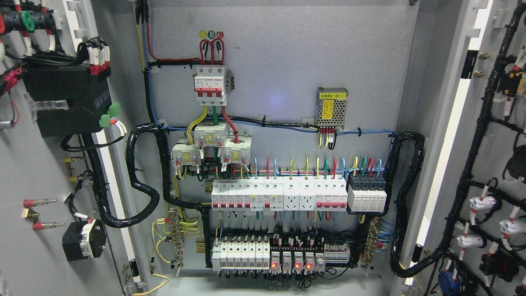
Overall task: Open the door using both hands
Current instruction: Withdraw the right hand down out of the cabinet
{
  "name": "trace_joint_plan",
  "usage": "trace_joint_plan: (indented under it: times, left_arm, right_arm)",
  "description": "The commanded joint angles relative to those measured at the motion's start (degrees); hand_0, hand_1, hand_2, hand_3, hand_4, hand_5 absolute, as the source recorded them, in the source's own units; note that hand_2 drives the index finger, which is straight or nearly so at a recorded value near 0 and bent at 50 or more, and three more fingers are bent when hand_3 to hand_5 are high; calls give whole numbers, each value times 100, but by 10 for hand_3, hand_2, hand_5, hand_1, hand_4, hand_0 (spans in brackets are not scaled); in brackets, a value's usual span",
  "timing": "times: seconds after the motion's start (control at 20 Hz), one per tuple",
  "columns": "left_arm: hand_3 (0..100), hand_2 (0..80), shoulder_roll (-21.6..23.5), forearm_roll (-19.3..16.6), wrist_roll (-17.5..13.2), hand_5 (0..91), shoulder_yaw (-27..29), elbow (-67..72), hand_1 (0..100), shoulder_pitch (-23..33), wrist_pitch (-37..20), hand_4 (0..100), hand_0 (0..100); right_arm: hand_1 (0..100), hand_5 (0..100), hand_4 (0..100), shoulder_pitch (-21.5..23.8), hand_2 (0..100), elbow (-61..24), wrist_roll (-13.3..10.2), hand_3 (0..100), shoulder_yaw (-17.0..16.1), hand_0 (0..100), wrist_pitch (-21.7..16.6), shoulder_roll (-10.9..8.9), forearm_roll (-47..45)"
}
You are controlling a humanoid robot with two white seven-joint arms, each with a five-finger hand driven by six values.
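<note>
Head view is showing both doors swung wide: left door (pixel 37 172) sitting at 9 o'clock, right door (pixel 489 164) at 3, breaker panel (pixel 283 123) exposed between. Neither hand is showing, so grip state unknown. Opening looks finished; next is just retracting clear.

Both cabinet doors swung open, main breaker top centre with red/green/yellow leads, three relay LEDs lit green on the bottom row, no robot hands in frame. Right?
One thing is off: the three lit relay LEDs on the bottom row glow red, not green. The head view shows it. The rest holds: the left door and right door stand open, the main breaker sits top centre with its coloured leads, and no hand is in frame.
</note>
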Motion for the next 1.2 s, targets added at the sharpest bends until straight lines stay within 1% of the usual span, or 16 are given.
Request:
trace_joint_plan:
  times: [0.0, 0.05, 0.1, 0.2, 0.25, 0.35, 0.4, 0.5, 0.6, 0.65, 0.75, 0.9, 0.95, 1.05, 1.1, 1.15]
  left_arm:
    - [0, 0, 271, -1, -357, 0, -85, -588, 0, 56, -68, 0, 0]
    - [0, 0, 280, 17, -691, 0, -364, -1227, 0, 178, -277, 0, 0]
    - [0, 0, 281, 69, -912, 0, -828, -2017, 0, 440, -636, 0, 0]
    - [0, 0, 403, 533, -975, 0, -1655, -3565, 0, 837, -1549, 0, 0]
    - [0, 0, 612, 622, -984, 0, -2024, -4181, 0, 977, -1972, 0, 0]
    - [0, 0, 973, 632, -1019, 0, -2719, -5175, 0, 1031, -2684, 0, 0]
    - [0, 0, 1044, 632, -1019, 0, -3000, -5537, 0, 1023, -2992, 0, 0]
    - [0, 0, 1220, 650, -1028, 0, -3406, -6031, 0, 918, -3573, 0, 0]
    - [0, 0, 1256, 650, -1028, 0, -3548, -6243, 0, 664, -4091, 0, 0]
    - [0, 0, 1247, 650, -1028, 0, -3548, -6296, 0, 549, -4311, 0, 0]
    - [0, 0, 1247, 667, -1028, 0, -3505, -6471, 0, 347, -4777, 0, 0]
    - [0, 0, 1256, 781, -1019, 0, -3452, -7120, 0, 284, -5376, 0, 0]
    - [0, 0, 1256, 799, -1019, 0, -3434, -7392, 0, 284, -5438, 0, 0]
    - [0, 0, 1282, 799, -1019, 0, -3346, -7963, 0, 311, -5456, 0, 0]
    - [0, 0, 1283, 799, -1019, 0, -3320, -8227, 0, 354, -5474, 0, 0]
    - [0, 0, 1291, 799, -1011, 0, -3267, -8500, 0, 398, -5552, 0, 0]
  right_arm:
    - [0, 0, 0, -31, 0, 139, -2, 0, 78, 0, 0, 28, 0]
    - [0, 0, 0, -31, 0, 183, -2, 0, 69, 0, 0, 28, 0]
    - [0, 0, 0, -31, 0, 192, -2, 0, 61, 0, 0, 28, 9]
    - [0, 0, 0, -5, 0, 192, -2, 0, -18, 0, -9, 20, 0]
    - [0, 0, 0, 13, 0, 192, -2, 0, -106, 0, -18, -7, -9]
    - [0, 0, 0, 118, 0, 209, -2, 0, -561, 0, -18, -51, -26]
    - [0, 0, 0, 171, 0, 253, -2, 0, -807, 0, -18, -68, -18]
    - [0, 0, 0, 206, 0, 315, -2, 0, -1186, 0, -44, -182, -18]
    - [0, 0, 0, 320, 0, 298, -2, 0, -1441, 0, -53, -392, -26]
    - [0, 0, 0, 364, 0, 280, -2, 0, -1608, 0, -70, -559, -26]
    - [0, 0, 0, 574, 0, 193, -2, 0, -2047, 0, -79, -893, -53]
    - [0, 0, 0, 1451, 0, -570, -2, 0, -2750, 0, -79, -1411, -53]
    - [0, 0, 0, 1620, 0, -677, -2, 0, -2909, 0, -79, -1483, -53]
    - [0, 0, 0, 1875, 0, -879, -19, 0, -3120, 0, -184, -1484, -62]
    - [0, 0, 0, 2076, 0, -1046, -19, 0, -3234, 0, -420, -1492, -70]
    - [0, 0, 0, 2400, 0, -1239, -46, 0, -3322, 0, -753, -1510, -70]
